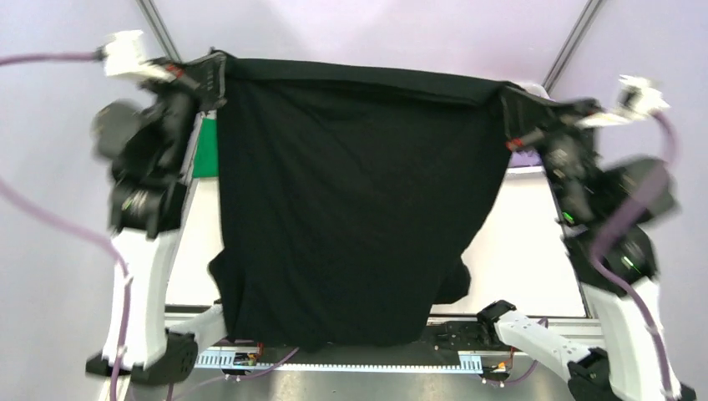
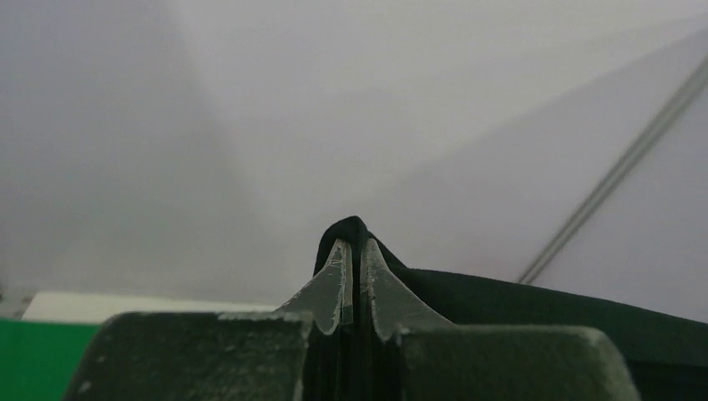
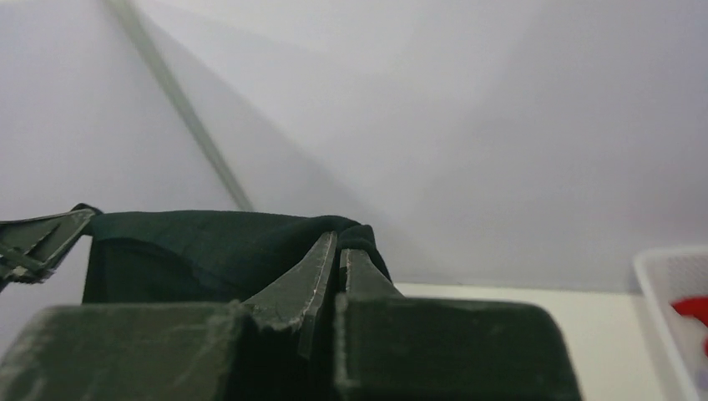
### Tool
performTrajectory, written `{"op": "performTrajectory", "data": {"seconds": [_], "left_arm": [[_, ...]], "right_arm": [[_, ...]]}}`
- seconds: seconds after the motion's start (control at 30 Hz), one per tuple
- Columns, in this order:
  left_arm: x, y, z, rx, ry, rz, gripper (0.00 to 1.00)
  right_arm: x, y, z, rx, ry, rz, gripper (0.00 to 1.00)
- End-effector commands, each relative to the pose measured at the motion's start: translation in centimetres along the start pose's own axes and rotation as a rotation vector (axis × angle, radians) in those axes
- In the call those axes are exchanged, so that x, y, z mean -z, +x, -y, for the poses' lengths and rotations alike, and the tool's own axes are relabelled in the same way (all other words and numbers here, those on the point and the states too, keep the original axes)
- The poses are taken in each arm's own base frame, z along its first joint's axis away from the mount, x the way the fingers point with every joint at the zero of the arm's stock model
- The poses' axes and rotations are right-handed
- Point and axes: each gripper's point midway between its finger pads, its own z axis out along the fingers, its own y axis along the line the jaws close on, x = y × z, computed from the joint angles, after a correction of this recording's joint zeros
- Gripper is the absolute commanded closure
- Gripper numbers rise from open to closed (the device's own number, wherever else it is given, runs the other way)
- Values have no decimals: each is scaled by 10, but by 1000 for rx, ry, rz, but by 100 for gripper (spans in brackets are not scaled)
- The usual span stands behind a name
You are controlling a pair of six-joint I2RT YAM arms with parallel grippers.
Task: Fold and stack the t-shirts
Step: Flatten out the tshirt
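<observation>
A large black t-shirt [image 1: 351, 209] hangs spread like a curtain between both raised arms, its lower edge drooping toward the table's near edge. My left gripper [image 1: 219, 77] is shut on its upper left corner; in the left wrist view the cloth [image 2: 534, 296] bulges over the pinched left gripper [image 2: 351, 246]. My right gripper [image 1: 507, 96] is shut on the upper right corner, and the right wrist view shows the black t-shirt [image 3: 209, 251] stretched leftward from the right gripper [image 3: 341, 242]. A green t-shirt [image 1: 206, 150] peeks out behind the left edge. A bit of red cloth [image 3: 693, 311] lies in the basket.
A white lattice basket [image 3: 659, 292] stands at the right, seen in the right wrist view. The white table [image 1: 526, 251] shows right of the hanging cloth. The black shirt hides most of the table's middle.
</observation>
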Motion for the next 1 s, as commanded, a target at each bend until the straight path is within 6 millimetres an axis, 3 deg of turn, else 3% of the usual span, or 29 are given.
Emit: {"op": "performTrajectory", "data": {"seconds": [0.0, 0.03, 0.07, 0.1, 0.13, 0.17, 0.2, 0.23, 0.27, 0.3, 0.33, 0.37, 0.4, 0.43, 0.5, 0.53, 0.57, 0.6, 0.63, 0.7, 0.73, 0.77, 0.8, 0.83, 0.87, 0.9, 0.93, 0.97], "left_arm": [[-72, 119, -108, -107, -330, -161, 100], [-91, 163, -133, -126, -380, -237, 100], [-100, 181, -148, -148, -419, -262, 100], [-114, 236, -176, -166, -465, -366, 100], [-126, 253, -184, -175, -473, -391, 100], [-132, 313, -211, -191, -505, -505, 100], [-149, 322, -215, -197, -499, -509, 97], [-147, 383, -243, -214, -540, -624, 95], [-169, 382, -243, -213, -530, -598, 93], [-158, 444, -268, -216, -561, -729, 87], [-184, 434, -261, -197, -535, -687, 84], [-170, 486, -276, -181, -539, -807, 76], [-193, 473, -266, -152, -503, -755, 67], [-187, 503, -270, -131, -487, -809, 33], [-202, 500, -258, -88, -439, -770, 4], [-198, 507, -256, -81, -430, -782, 1], [-208, 491, -244, -73, -394, -736, 0], [-198, 501, -243, -75, -392, -763, 0], [-207, 477, -229, -78, -362, -709, 0], [-194, 476, -212, -84, -337, -738, 0], [-193, 460, -200, -84, -325, -734, 0], [-183, 465, -192, -82, -323, -766, 0], [-177, 450, -180, -80, -321, -774, 0], [-160, 463, -172, -71, -330, -827, 0], [-151, 446, -158, -62, -320, -830, 0], [-126, 466, -151, -50, -329, -903, 0], [-114, 450, -135, -17, -321, -905, 0], [-79, 473, -129, -5, -327, -998, 0]], "right_arm": [[-67, 96, 101, 153, 401, -137, 100], [-80, 125, 121, 159, 442, -196, 100], [-91, 153, 145, 141, 486, -249, 100], [-102, 181, 168, 121, 509, -306, 100], [-112, 210, 195, 95, 540, -352, 100], [-121, 234, 220, 65, 569, -393, 100], [-129, 262, 244, 41, 582, -448, 100], [-141, 277, 268, 22, 603, -464, 100], [-151, 295, 291, 7, 626, -483, 98], [-158, 323, 313, -3, 640, -523, 96], [-173, 324, 332, -15, 649, -506, 91], [-182, 339, 351, -29, 664, -516, 82], [-188, 350, 368, -38, 674, -524, 65], [-193, 359, 381, -49, 685, -535, 49], [-196, 371, 394, -67, 684, -575, 35], [-195, 376, 395, -64, 678, -594, 25], [-192, 381, 390, -73, 655, -618, 14], [-187, 382, 386, -80, 640, -633, 3], [-181, 383, 380, -86, 628, -648, 0], [-170, 380, 361, -101, 576, -680, 0], [-162, 383, 350, -116, 541, -706, 0], [-155, 387, 338, -130, 508, -730, 0], [-144, 393, 328, -144, 481, -761, 0], [-135, 400, 317, -155, 454, -788, 0], [-124, 410, 309, -169, 434, -822, 0], [-110, 424, 302, -181, 422, -865, 0], [-101, 436, 292, -194, 394, -902, 0], [-91, 446, 285, -205, 378, -937, 0]]}}
